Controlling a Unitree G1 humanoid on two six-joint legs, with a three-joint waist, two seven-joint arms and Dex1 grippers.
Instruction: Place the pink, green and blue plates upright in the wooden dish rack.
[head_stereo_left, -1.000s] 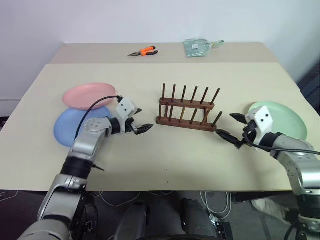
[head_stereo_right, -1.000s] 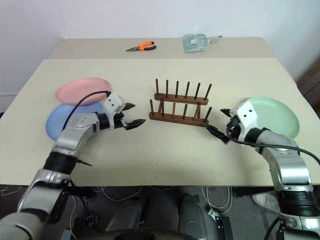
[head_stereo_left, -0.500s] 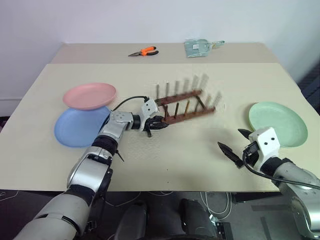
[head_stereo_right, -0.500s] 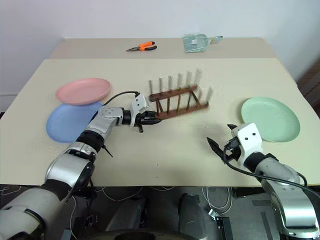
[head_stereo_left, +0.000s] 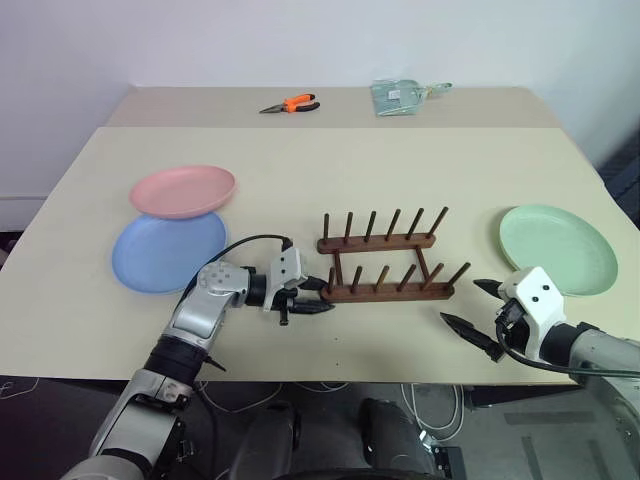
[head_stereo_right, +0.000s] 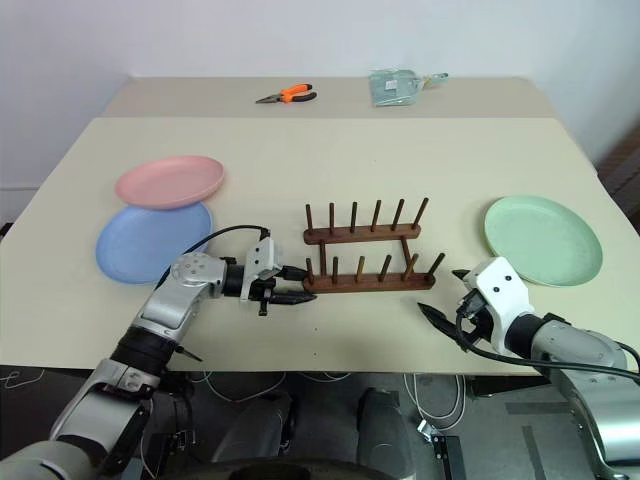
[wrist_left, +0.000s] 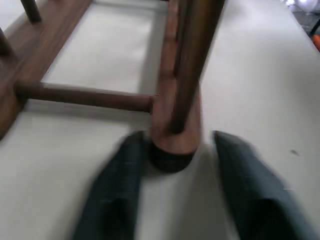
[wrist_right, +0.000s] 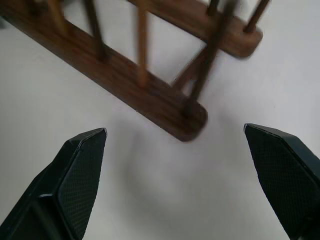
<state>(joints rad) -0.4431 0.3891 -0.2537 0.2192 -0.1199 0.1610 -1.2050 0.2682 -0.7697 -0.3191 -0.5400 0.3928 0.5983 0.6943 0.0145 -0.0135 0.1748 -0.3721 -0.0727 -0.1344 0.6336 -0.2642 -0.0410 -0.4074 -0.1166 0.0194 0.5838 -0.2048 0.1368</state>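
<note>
At left of the frame the pink plate (head_stereo_left: 183, 191) overlaps the blue plate (head_stereo_left: 168, 251), centre the left gripper (head_stereo_left: 306, 298) straddles, unclenched, the wooden dish rack (head_stereo_left: 385, 270) end rail, apparently positioning it, while lower right the right gripper (head_stereo_left: 479, 310) hangs spread beside the green plate (head_stereo_left: 556, 249).

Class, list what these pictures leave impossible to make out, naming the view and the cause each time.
- Blue plate: far edge hidden under the pink plate, eye views.
- Wooden dish rack: blurred, cut off by the frame, left wrist view.
- Pale green packet at the table's far side: too small to identify, eye views.
</note>
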